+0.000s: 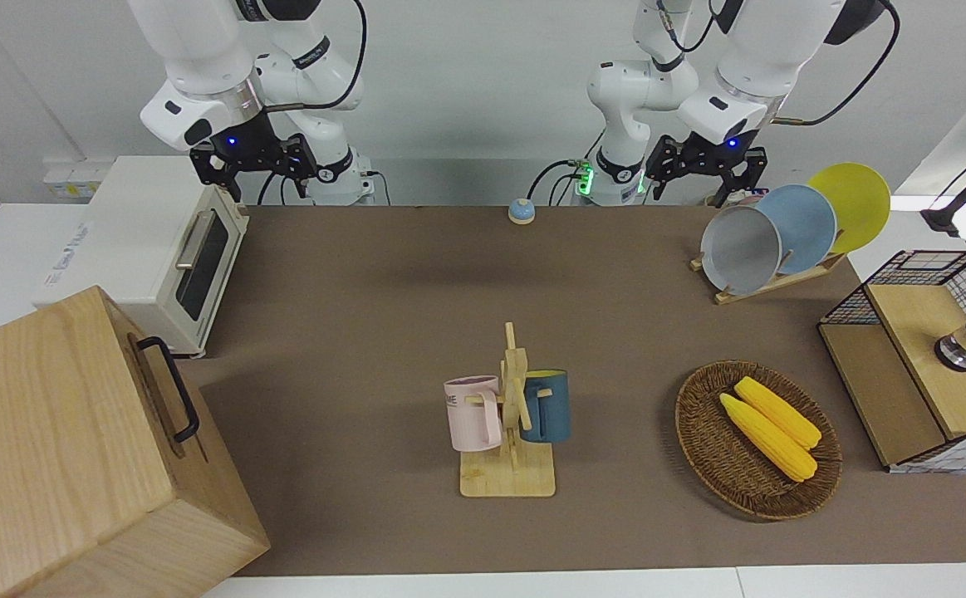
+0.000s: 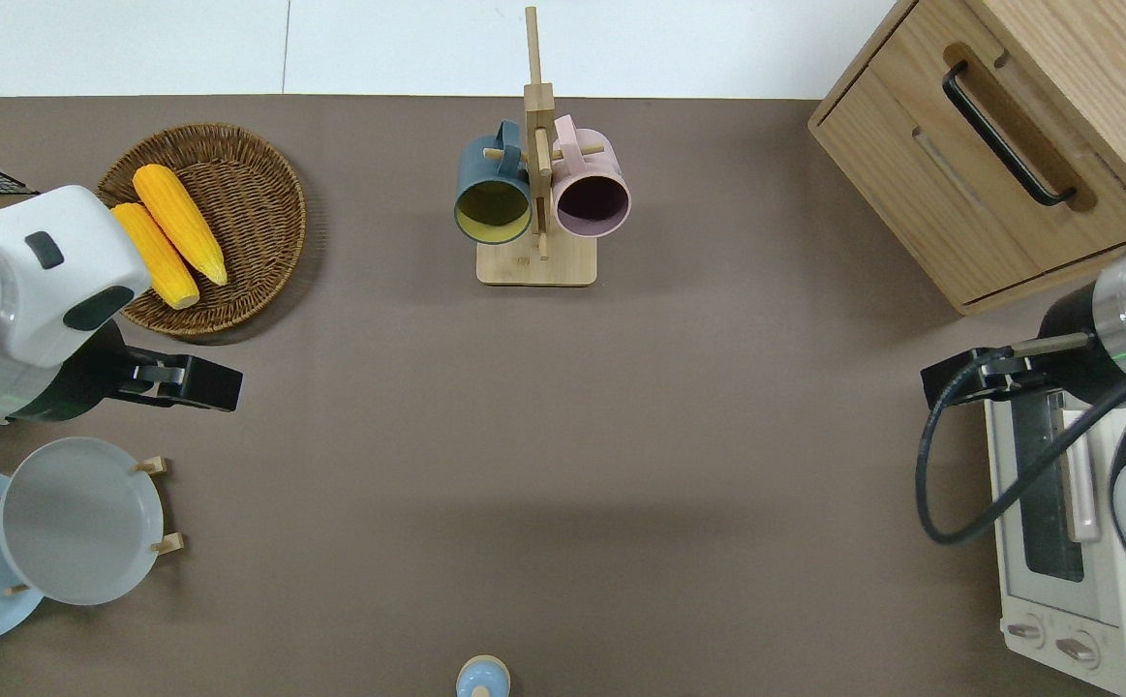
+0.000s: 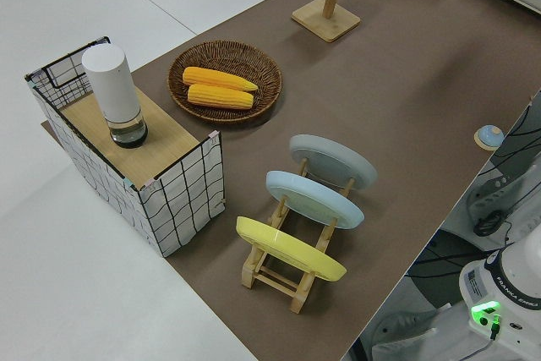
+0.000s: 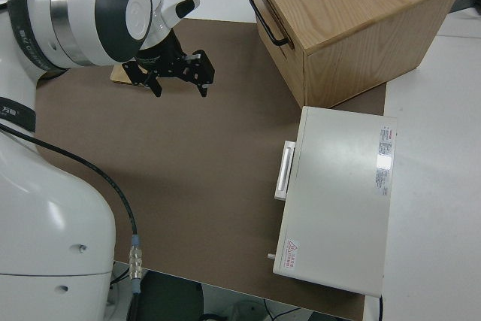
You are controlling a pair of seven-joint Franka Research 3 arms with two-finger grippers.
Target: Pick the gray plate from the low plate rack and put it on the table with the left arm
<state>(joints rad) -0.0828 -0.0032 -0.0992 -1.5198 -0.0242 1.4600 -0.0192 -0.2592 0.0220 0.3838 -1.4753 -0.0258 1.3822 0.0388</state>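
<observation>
Gray and round, the gray plate (image 2: 78, 518) is held on edge in the low plate rack (image 3: 287, 268), leaning back against its pegs, as the front one of three: a light-blue plate (image 1: 806, 226) and a yellow plate (image 1: 852, 203) are stacked after it toward the left arm's end of the desk (image 2: 563, 436). The plate is still seated in its slot and nothing has been gripped. In the overhead view the left gripper (image 2: 190, 379) is seen up in the air over bare mat, with the plate lying from it back toward the robots and slightly toward the left arm's own end of the desk. The gripper is near the plate but apart from it. Its fingers are seen spread in the front view, with nothing between them.

The plate's disc is tilted, its open face turned toward the middle of the desk and upward, so its upper rim is the part most readily reached. It is judged that the gripper has to be drawn back and lowered, with its fingers set astride that rim, before the plate can be lifted clear of the pegs. The left arm is plainly the nearer one; the right arm (image 1: 225, 75) is parked, its gripper fingers likewise spread and empty
</observation>
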